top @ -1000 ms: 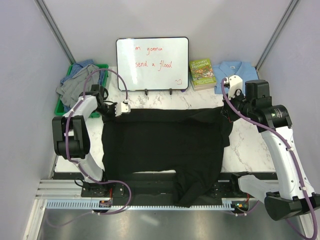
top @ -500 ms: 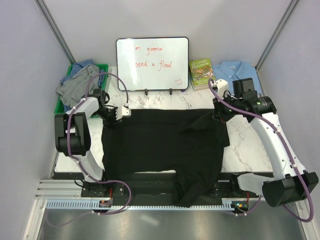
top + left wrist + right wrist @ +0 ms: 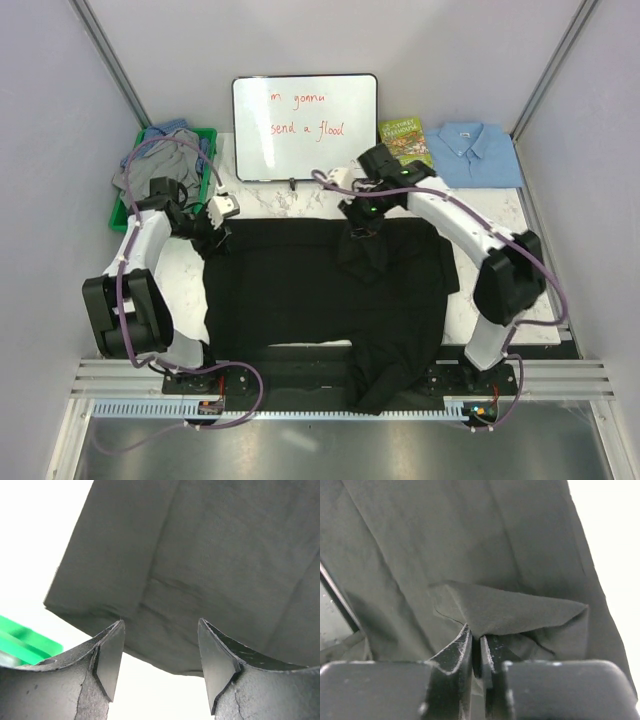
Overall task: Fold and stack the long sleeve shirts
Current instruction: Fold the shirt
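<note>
A black long sleeve shirt [image 3: 300,290] lies spread across the white table, with one sleeve hanging over the near edge. My left gripper [image 3: 208,228] stands open at the shirt's far left corner. In the left wrist view the dark cloth [image 3: 225,555] lies just beyond the open left gripper [image 3: 160,622], with nothing between the fingers. My right gripper [image 3: 362,226] is over the shirt's far middle. In its wrist view the right gripper [image 3: 476,632] pinches a raised fold of the black cloth [image 3: 510,610]. A folded light blue shirt [image 3: 478,150] lies at the far right.
A green bin [image 3: 125,212] at the far left holds grey and blue shirts [image 3: 160,165]. A whiteboard [image 3: 305,125] stands at the back centre, and a green-covered book [image 3: 405,140] lies beside it. Grey walls close in both sides.
The right gripper has carried the shirt's far right part leftward to the middle. The left gripper has opened, let go of the far left corner and drawn back a little.
</note>
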Robot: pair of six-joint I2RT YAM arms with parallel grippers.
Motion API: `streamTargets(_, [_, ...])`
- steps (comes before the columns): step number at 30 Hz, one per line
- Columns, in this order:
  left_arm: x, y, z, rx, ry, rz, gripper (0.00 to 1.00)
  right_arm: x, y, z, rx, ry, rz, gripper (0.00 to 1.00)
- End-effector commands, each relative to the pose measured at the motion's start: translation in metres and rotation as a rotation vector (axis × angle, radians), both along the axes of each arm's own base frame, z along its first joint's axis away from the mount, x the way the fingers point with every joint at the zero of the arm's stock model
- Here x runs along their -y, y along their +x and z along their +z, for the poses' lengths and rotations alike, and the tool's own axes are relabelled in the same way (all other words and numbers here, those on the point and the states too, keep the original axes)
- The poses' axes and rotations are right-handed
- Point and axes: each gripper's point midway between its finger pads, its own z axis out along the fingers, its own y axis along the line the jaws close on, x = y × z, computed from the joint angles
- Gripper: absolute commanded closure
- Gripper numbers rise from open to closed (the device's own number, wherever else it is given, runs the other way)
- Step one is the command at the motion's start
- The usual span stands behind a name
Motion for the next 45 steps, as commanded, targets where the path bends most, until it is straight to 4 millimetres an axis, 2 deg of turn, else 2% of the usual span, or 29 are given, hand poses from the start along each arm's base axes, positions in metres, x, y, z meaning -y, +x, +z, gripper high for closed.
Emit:
streamTargets(1, [0.01,-0.019,0.008,-0.058,-0.16,0.14,0.32,-0.049,0.015,-0.025,-0.014,-0.004,0.104,0.81])
streamTargets(2, [0.012,-0.022,0.011,-0.054,-0.172,0.15,0.33,-0.062,0.022,-0.019,-0.011,0.018,0.102,0.8])
streamTargets(3, [0.013,-0.026,0.009,-0.073,-0.185,0.171,0.33,-0.071,0.024,-0.038,-0.064,0.013,0.099,0.73])
streamTargets(4, [0.015,-0.031,0.006,-0.089,-0.199,0.177,0.33,-0.078,0.024,-0.039,-0.109,0.029,0.077,0.64])
streamTargets(6, [0.019,-0.036,0.009,-0.106,-0.228,0.2,0.33,-0.096,0.034,-0.028,-0.127,0.091,0.072,0.51])
streamTargets(7, [0.024,-0.039,0.009,-0.115,-0.252,0.199,0.33,-0.099,0.033,-0.036,-0.159,0.087,0.082,0.47])
streamTargets(10, [0.033,-0.044,0.012,-0.146,-0.307,0.208,0.32,-0.101,0.037,-0.008,-0.157,0.159,0.103,0.32])
streamTargets(11, [0.035,-0.044,0.012,-0.149,-0.308,0.203,0.32,-0.088,0.044,-0.001,-0.173,0.187,0.069,0.28])
streamTargets(12, [0.036,-0.044,0.011,-0.154,-0.298,0.201,0.31,-0.079,0.044,0.017,-0.176,0.23,0.053,0.21])
streamTargets(13, [0.044,-0.043,0.013,-0.151,-0.286,0.17,0.3,-0.066,0.045,0.017,-0.203,0.236,0.016,0.2])
streamTargets(14, [0.048,-0.042,0.014,-0.146,-0.277,0.155,0.3,-0.039,0.061,0.019,-0.216,0.248,-0.066,0.2])
streamTargets(15, [0.052,-0.039,0.014,-0.145,-0.261,0.162,0.3,-0.023,0.064,0.026,-0.209,0.258,-0.103,0.22])
streamTargets(16, [0.067,-0.038,0.015,-0.136,-0.249,0.124,0.29,-0.002,0.062,0.016,-0.247,0.229,-0.152,0.23])
streamTargets(17, [0.074,-0.029,0.018,-0.099,-0.245,0.117,0.29,0.028,0.072,0.011,-0.247,0.208,-0.207,0.25])
streamTargets(18, [0.085,-0.028,0.017,-0.08,-0.207,0.083,0.28,0.048,0.067,0.005,-0.275,0.167,-0.245,0.3])
streamTargets(19, [0.111,-0.034,0.015,-0.073,-0.192,-0.002,0.28,0.069,0.064,-0.008,-0.293,0.108,-0.291,0.33])
streamTargets(20, [0.125,-0.028,0.017,-0.039,-0.197,-0.031,0.28,0.095,0.067,-0.015,-0.307,0.085,-0.345,0.36])
streamTargets(21, [0.136,-0.027,0.017,-0.033,-0.197,-0.047,0.27,0.111,0.064,-0.019,-0.322,0.071,-0.379,0.37])
streamTargets(22, [0.161,-0.029,0.013,-0.048,-0.2,-0.1,0.27,0.124,0.06,-0.026,-0.352,0.052,-0.419,0.37])
streamTargets(23, [0.175,-0.025,0.014,-0.048,-0.215,-0.113,0.27,0.147,0.063,-0.028,-0.367,0.052,-0.481,0.39])
streamTargets(24, [0.19,-0.018,0.023,-0.023,-0.222,-0.136,0.27,0.156,0.059,-0.03,-0.402,0.056,-0.518,0.39])
streamTargets(25, [0.212,-0.025,0.022,-0.029,-0.223,-0.194,0.27,0.162,0.057,-0.031,-0.419,0.061,-0.545,0.39])
streamTargets(26, [0.223,-0.023,0.014,-0.047,-0.218,-0.206,0.27,0.179,0.059,-0.031,-0.43,0.084,-0.598,0.37])
streamTargets(27, [0.236,-0.014,0.019,0.001,-0.218,-0.223,0.27,0.183,0.059,-0.03,-0.432,0.095,-0.616,0.37])
streamTargets(29, [0.266,-0.024,0.011,0.008,-0.199,-0.317,0.27,0.191,0.058,-0.035,-0.455,0.115,-0.652,0.36])
streamTargets(30, [0.284,-0.027,0.014,0.046,-0.191,-0.363,0.27,0.192,0.058,-0.039,-0.461,0.125,-0.658,0.36])
streamTargets(33, [0.313,-0.032,0.009,0.101,-0.177,-0.458,0.27,0.187,0.061,-0.046,-0.509,0.181,-0.664,0.38])
streamTargets(39, [0.361,-0.047,-0.004,0.178,-0.171,-0.615,0.33,0.178,0.063,-0.063,-0.584,0.231,-0.638,0.43])
streamTargets(45, [0.394,-0.046,-0.019,0.202,-0.147,-0.62,0.35,0.171,0.068,-0.078,-0.627,0.274,-0.662,0.43])
